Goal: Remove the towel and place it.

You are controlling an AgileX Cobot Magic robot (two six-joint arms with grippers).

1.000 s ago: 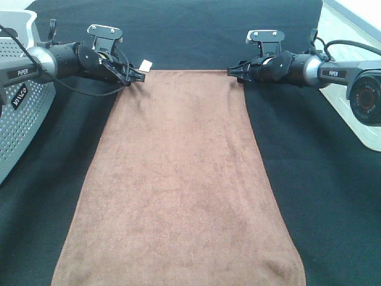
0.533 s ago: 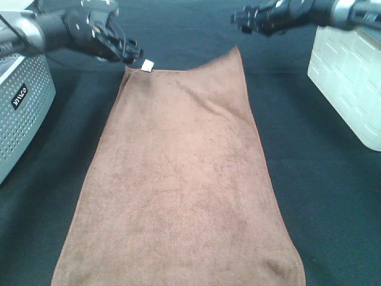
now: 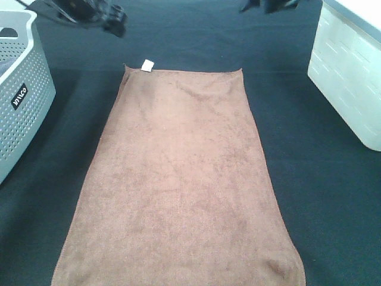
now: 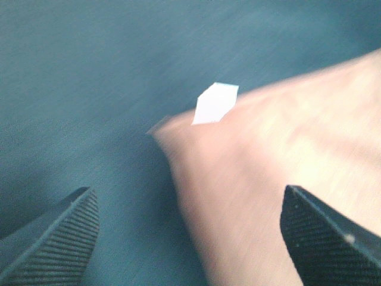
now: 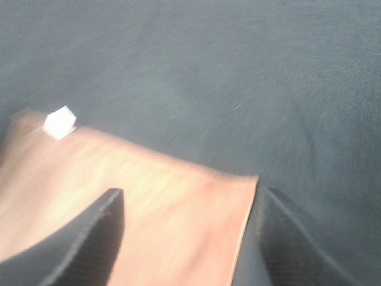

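Note:
The brown towel [image 3: 178, 179] lies flat and spread out on the dark table, its white tag [image 3: 147, 65] at the far left corner. My left gripper [image 3: 110, 18] is lifted above and behind that corner, open and empty. In the left wrist view its fingers [image 4: 56, 238] stand wide apart over the towel corner [image 4: 250, 179] and the tag [image 4: 215, 102]. My right gripper [image 3: 265, 6] is almost out of the high view at the top, beyond the far right corner. In the right wrist view its fingers [image 5: 71, 244] are open and empty above the towel's far edge [image 5: 149, 196].
A grey perforated laundry basket [image 3: 18, 89] stands at the left edge. A white bin [image 3: 351, 77] stands at the right edge. The dark tablecloth [image 3: 321, 208] lies under everything.
Both grippers have let go of the towel's far corners and risen up and back. The far edge of the towel has dropped flat onto the table.

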